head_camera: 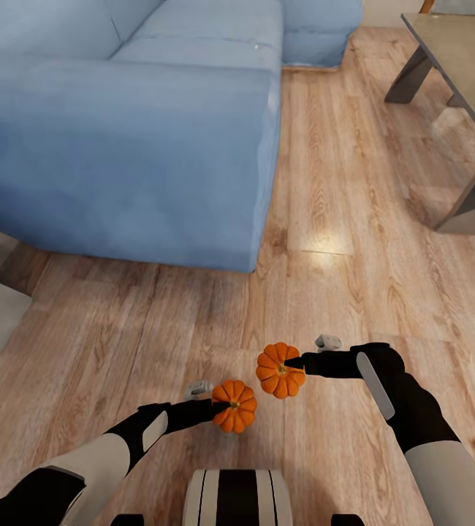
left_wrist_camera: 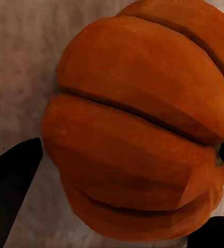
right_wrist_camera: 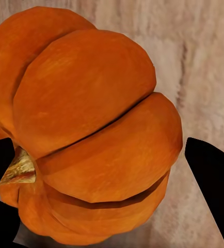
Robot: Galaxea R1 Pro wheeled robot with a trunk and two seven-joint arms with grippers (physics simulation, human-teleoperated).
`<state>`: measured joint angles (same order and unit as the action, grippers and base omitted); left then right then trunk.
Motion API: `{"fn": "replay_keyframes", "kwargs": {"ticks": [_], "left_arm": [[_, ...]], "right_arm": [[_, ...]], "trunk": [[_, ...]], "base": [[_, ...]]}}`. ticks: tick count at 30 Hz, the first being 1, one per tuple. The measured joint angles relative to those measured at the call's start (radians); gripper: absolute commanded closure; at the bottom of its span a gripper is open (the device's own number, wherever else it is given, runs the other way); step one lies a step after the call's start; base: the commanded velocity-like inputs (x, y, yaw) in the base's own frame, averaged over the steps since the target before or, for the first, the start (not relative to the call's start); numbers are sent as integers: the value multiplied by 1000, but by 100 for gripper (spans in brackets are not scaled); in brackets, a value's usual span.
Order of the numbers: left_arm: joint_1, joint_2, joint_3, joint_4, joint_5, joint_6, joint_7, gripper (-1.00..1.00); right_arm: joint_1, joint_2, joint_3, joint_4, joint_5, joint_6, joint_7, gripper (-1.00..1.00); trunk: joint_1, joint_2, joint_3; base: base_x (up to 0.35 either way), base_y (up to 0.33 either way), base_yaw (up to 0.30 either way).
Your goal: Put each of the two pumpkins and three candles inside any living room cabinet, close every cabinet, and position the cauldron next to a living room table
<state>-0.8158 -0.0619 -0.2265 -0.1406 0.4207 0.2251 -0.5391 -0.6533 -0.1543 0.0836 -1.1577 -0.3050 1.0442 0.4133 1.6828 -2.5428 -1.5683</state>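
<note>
While each claw, left claw (head_camera: 219, 407) and right claw (head_camera: 290, 363), held one hard, smooth pumpkin (head_camera: 235, 406) by its ribs, I judged them light.

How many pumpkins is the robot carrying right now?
2. One pumpkin sits in the left pincer over the wooden floor; the other pumpkin is in the right pincer, slightly farther forward. They sit close together.

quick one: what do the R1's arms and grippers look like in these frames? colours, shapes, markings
Both arms match: pale grey-white cylindrical forearm shells, then glossy black wrist housings, each with an elongated light grey inset panel. The left gripper and right gripper are black and slim, tapering to pointed black fingers. A small grey block sits beside each wrist. No cables or lettering are visible.
</note>
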Motion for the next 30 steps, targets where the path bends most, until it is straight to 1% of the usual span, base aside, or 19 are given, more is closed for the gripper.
{"fn": "replay_keyframes", "kwargs": {"ticks": [1,3,30], "left_arm": [[0,0,8,0,-7,-4,3,100],[0,0,5,0,-9,-5,3,100],[0,2,8,0,-7,-2,6,100]], "right_arm": [[0,0,0,0,-2,0,0,100],[-1,0,0,0,-5,1,0,100],[0,0,1,0,0,0,-3,100]], "trunk": [[0,0,4],[-1,1,12],[-13,7,116]], "base": [[0,0,0],[0,0,0],[0,0,0]]}}
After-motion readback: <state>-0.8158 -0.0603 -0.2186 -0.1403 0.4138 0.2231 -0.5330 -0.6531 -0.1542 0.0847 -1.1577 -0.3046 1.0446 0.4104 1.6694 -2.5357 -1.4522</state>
